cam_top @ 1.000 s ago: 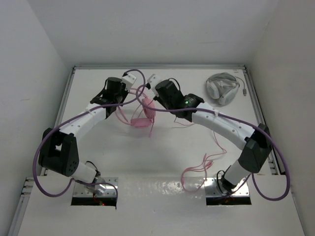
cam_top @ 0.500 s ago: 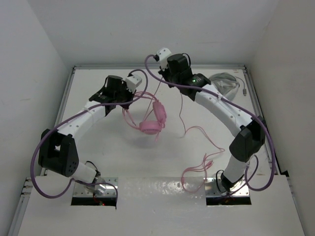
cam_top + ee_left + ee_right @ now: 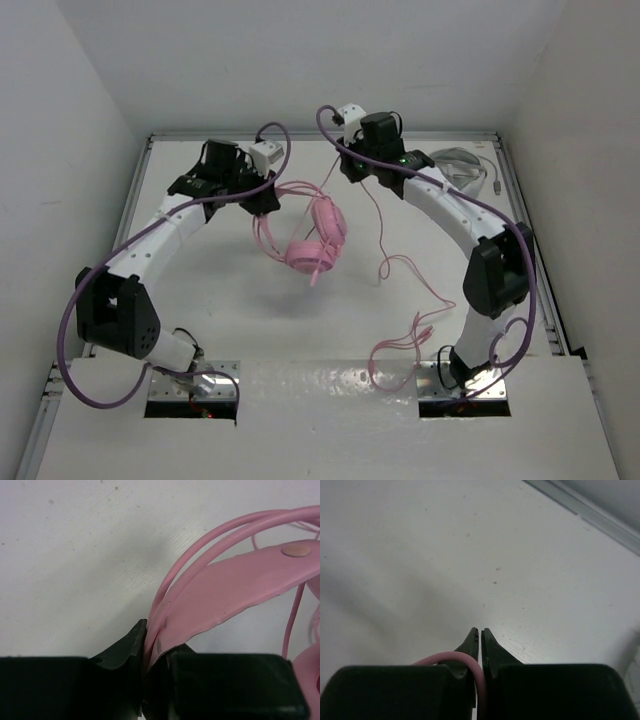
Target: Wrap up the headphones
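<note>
The pink headphones hang above the table's middle, earcups low. My left gripper is shut on the thin pink headband, which runs up and right from the jaws in the left wrist view. My right gripper is raised at the back centre and shut on the thin pink cable, which curls out to the left of its jaws. The cable drops from that gripper and trails in loops to the near right of the table.
Grey-white headphones with a grey cable lie at the back right, partly behind my right arm. A metal rim edges the table. White walls close in at the back and both sides.
My right gripper has swung to the back centre, pulling the cable along. The headphones have moved a little to the right and still hang from my left gripper.
</note>
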### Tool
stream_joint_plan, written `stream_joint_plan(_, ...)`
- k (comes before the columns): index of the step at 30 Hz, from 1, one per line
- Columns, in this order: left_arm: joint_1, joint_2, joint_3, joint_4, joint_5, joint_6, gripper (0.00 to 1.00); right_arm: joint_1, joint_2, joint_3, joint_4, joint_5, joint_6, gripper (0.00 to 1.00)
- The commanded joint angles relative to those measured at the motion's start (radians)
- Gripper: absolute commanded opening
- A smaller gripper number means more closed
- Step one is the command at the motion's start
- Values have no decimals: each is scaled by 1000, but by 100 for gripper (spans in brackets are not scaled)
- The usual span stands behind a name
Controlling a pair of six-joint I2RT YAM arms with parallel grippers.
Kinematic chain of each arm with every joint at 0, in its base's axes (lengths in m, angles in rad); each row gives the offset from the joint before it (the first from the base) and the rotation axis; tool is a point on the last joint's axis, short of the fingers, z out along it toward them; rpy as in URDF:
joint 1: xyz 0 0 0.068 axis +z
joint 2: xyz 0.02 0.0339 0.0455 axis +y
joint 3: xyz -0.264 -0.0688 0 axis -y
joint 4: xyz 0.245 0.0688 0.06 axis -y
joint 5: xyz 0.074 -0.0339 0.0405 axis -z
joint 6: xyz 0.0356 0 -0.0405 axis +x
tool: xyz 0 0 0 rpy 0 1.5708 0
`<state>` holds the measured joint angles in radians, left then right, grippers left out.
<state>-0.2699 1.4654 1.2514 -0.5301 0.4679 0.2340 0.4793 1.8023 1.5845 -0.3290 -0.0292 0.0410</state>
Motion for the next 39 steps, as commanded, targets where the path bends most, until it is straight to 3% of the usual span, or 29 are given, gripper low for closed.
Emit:
stream_joint_plan(1,24,-59,77,-27,184,-65,0,-10,31,-52,105,-136,27,14)
stream_joint_plan(2,47,-60,88,-19,195,-79,0,-10,34,-70,117,-159,26,28)
stream_joint_plan(3,60,-60,107,-13,202,-97,0,-10,37,-93,140,-179,26,49)
stream_joint_plan(6,130,-66,141,30,251,-205,0,-8,40,-207,282,-251,40,73)
stream_joint_plan(9,167,-73,189,39,250,-312,0,-10,48,-343,404,-249,74,81)
stream_joint_plan(18,205,-73,307,15,310,-383,0,-10,140,-418,444,-202,100,82)
stream_joint_plan(23,313,-66,332,56,422,-464,0,-10,128,-520,467,-170,129,77)
stream_joint_plan(29,446,-48,301,156,451,-585,0,-10,78,-619,432,-121,138,61)
stream_joint_plan(31,486,-42,280,196,445,-630,0,-8,51,-636,417,-101,135,60)
stream_joint_plan(33,514,-36,261,223,413,-656,0,-7,31,-646,384,-74,122,50)
stream_joint_plan(34,518,-33,255,231,407,-662,0,-5,28,-647,378,-69,108,40)
stream_joint_plan(35,526,-30,249,242,402,-676,0,-2,26,-649,380,-69,102,21)
stream_joint_plan(37,532,-30,232,262,387,-693,0,2,35,-646,381,-66,89,1)
stream_joint_plan(39,534,-28,221,271,367,-696,0,28,37,-647,381,-49,77,0)
